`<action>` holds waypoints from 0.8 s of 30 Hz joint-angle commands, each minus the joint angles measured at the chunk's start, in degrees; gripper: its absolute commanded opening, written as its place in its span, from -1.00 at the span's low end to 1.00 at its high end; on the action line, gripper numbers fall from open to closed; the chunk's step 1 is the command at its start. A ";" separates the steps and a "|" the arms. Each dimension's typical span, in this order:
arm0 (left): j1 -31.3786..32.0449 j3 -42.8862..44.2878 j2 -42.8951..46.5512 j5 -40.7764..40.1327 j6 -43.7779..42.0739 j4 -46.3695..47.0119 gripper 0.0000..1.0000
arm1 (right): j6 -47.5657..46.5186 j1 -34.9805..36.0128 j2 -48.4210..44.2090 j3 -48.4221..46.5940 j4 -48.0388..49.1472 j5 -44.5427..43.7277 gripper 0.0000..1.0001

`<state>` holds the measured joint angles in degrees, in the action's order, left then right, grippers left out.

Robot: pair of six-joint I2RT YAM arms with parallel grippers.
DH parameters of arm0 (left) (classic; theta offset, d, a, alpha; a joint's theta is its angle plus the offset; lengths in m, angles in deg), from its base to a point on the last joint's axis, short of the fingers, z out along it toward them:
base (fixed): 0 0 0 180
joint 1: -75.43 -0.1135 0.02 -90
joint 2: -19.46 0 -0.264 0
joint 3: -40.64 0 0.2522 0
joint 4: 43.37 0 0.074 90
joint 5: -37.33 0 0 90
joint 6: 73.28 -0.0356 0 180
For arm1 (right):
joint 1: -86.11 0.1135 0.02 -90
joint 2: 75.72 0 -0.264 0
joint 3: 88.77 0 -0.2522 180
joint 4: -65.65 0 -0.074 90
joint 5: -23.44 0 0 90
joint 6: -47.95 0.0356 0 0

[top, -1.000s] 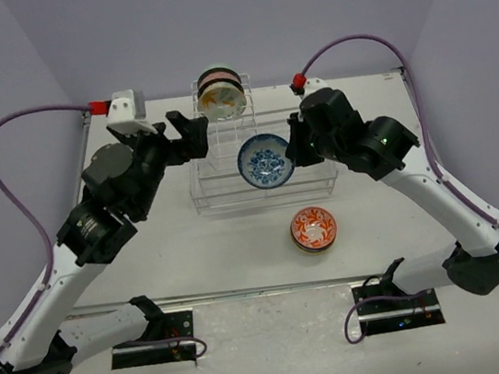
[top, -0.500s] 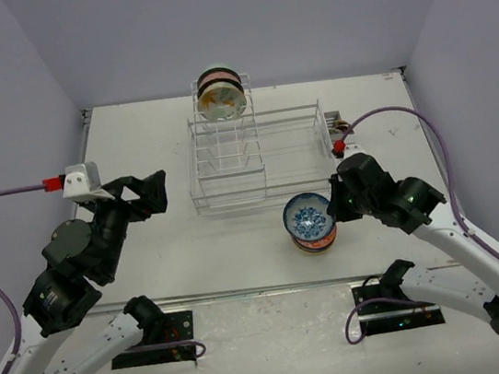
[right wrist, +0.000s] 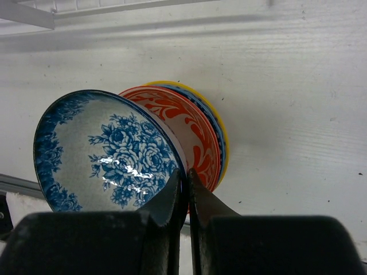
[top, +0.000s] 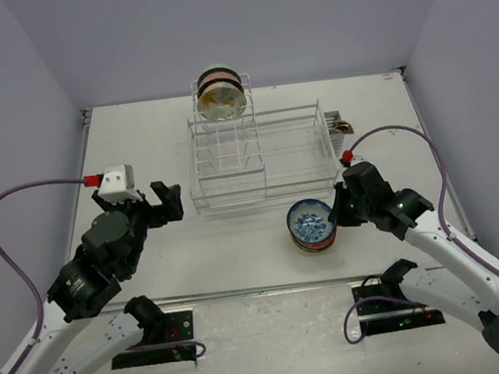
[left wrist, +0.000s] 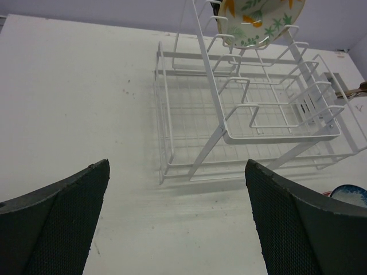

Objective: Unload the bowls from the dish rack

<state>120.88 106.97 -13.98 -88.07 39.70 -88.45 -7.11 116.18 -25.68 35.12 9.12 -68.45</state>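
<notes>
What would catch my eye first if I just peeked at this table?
Probably the blue-and-white flower bowl, pinched by its rim in the right gripper and tilted over a red-orange bowl, on the table in front of the dish rack. Next, the bowls standing on edge at the rack's far end.

Before me lies a white surface (top: 175, 253), lightly scuffed and flecked with small dark marks (left wrist: 127, 86), closed in by plain lavender walls (top: 254, 19) at the back and both sides, with a small brown-and-gold object (top: 343, 124), too small to identify, toward its far right.
</notes>
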 commanded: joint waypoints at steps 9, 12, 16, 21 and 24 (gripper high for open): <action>0.08 -0.72 -3.22 2.00 -1.10 2.48 1.00 | 4.44 -1.94 -4.07 3.58 5.76 -1.62 -1.00; 0.08 -0.46 -4.45 2.52 -1.36 2.92 1.00 | 4.61 -2.20 -4.78 4.11 5.85 -1.36 -1.00; 0.08 -0.37 -5.94 3.32 -1.54 3.45 1.00 | 4.26 -2.20 -4.60 4.55 5.76 -0.84 -1.00; 0.08 -0.46 -6.73 4.11 -1.45 3.62 1.00 | 4.44 -2.38 -3.81 5.43 5.76 -1.36 -1.00; 0.08 -0.37 -6.82 4.11 -1.63 3.62 1.00 | 4.61 -2.29 -3.29 5.43 5.76 -1.01 -0.91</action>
<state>120.88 106.63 -20.95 -84.40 39.46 -87.62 -4.03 114.10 -29.20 40.78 11.29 -69.02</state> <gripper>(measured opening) 0.997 0.042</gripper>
